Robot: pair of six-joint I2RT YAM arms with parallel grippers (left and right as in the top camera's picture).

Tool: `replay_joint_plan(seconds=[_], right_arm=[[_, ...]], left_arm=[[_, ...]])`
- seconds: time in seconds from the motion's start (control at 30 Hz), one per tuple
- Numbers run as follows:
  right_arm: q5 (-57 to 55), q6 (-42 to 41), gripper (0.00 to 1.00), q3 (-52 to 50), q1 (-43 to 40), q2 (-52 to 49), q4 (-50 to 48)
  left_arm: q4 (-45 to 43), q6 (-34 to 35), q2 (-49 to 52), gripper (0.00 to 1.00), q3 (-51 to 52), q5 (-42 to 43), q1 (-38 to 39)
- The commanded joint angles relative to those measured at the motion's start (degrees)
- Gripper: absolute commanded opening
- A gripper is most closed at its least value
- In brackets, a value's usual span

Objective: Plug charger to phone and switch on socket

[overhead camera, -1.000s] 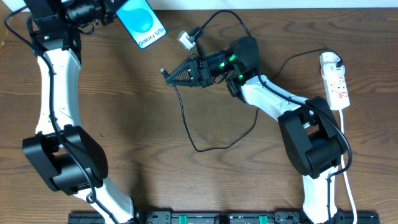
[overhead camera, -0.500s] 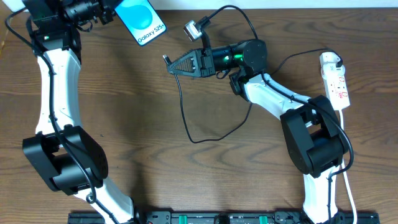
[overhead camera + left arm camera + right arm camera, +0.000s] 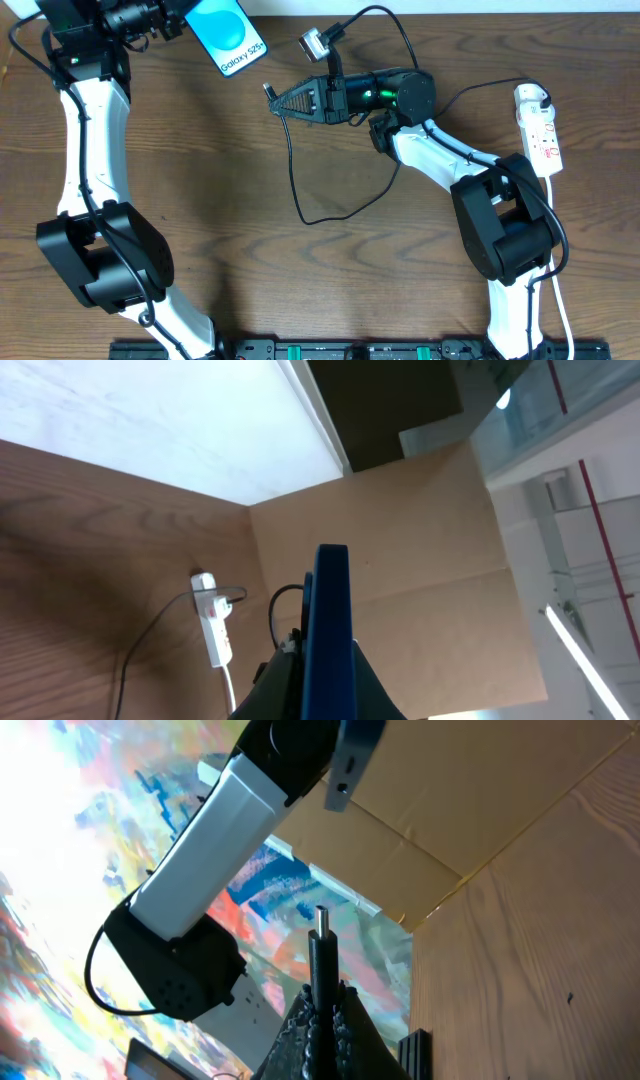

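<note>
The left gripper [image 3: 188, 20] clamps the phone [image 3: 228, 35] aloft, while the right gripper [image 3: 280, 101] pinches the charger [image 3: 321, 965] near its plug tip.

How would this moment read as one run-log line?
left gripper: shut on phone | right gripper: shut on charger, tip apart from phone | socket: untouched

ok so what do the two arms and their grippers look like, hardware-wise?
Left arm and right arm match: white tubular links between bulky black joint housings, thin black cables running along the white sections. Green lights glow near the right wrist. Left gripper and right gripper are black; the right one tapers into a triangular latticed wedge, its fingers ribbed in the wrist view.
</note>
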State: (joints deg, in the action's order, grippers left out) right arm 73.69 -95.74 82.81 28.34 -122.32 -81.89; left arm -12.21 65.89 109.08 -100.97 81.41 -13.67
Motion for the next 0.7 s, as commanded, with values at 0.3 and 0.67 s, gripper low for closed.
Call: replay_joint_plan(seconds=[0.3, 0.67], right_arm=[[2.58, -0.22, 0.01, 0.35, 0.68, 0.17, -0.42], [3.21, 0.48, 0.02, 0.35, 0.90, 0.17, -0.37]], left_arm=[[-0.09, -2.40, -0.52, 0.07, 0.07, 3.89, 1.27], [1.18, -4.35, -0.48, 0.07, 3.72, 3.17, 1.27]])
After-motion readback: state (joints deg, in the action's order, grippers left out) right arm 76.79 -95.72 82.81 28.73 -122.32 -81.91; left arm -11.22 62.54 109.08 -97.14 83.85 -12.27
